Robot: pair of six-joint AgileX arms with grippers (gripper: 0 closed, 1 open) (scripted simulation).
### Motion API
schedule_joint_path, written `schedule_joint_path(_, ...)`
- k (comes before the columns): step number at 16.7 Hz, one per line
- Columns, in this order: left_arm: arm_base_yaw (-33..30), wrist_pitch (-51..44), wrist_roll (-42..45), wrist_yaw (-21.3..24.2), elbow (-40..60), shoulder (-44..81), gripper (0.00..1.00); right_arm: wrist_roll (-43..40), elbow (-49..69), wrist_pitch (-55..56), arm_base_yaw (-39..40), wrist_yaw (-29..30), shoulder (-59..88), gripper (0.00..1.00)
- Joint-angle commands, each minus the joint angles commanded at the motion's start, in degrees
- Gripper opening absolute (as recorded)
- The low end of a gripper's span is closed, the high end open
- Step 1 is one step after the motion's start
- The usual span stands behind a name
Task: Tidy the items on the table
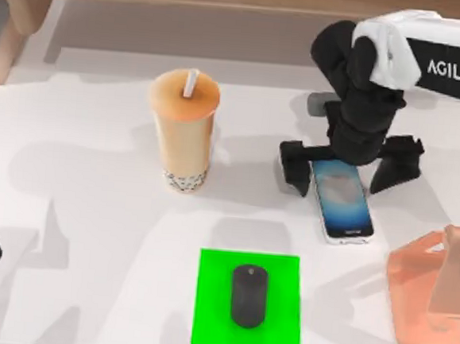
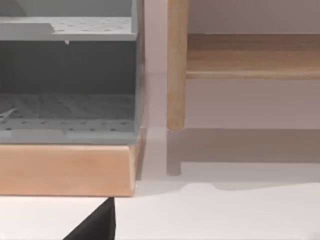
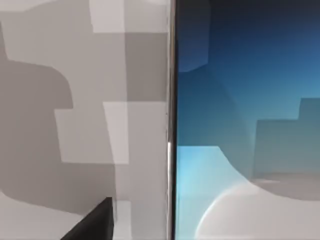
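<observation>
- Hovering at the upper right of the top view, the right tool stands over the phone, fingers spread wide to either side of its far end, touching nothing as far as I can tell.
- Phone lies flat on the tabletop, right of centre, between the cup and the stand.
- Its long axis runs up-down in the frame, near end tilted slightly right.
- Handling, judged: thin, rigid, glassy and slick; a pinch across the narrow width at the metal edges looks safest.
- Mouse sits on the mat.
- Left arm is parked at the left edge; its tool's state I cannot tell.
</observation>
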Motion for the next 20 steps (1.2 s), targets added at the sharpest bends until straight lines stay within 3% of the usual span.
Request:
schedule_joint_path(1,0.0,0.0,0.0,0.0,0.0,0.0,1.00,0.0,0.0,0.0,0.0,0.0,0.0,1.00)
schedule_joint_path(14,0.0,0.0,0.0,0.0,0.0,0.0,1.00,0.0,0.0,0.0,0.0,0.0,0.0,0.02)
schedule_joint_path(20,0.0,0.0,0.0,0.0,0.0,0.0,1.00,0.0,0.0,0.0,0.0,0.0,0.0,0.00)
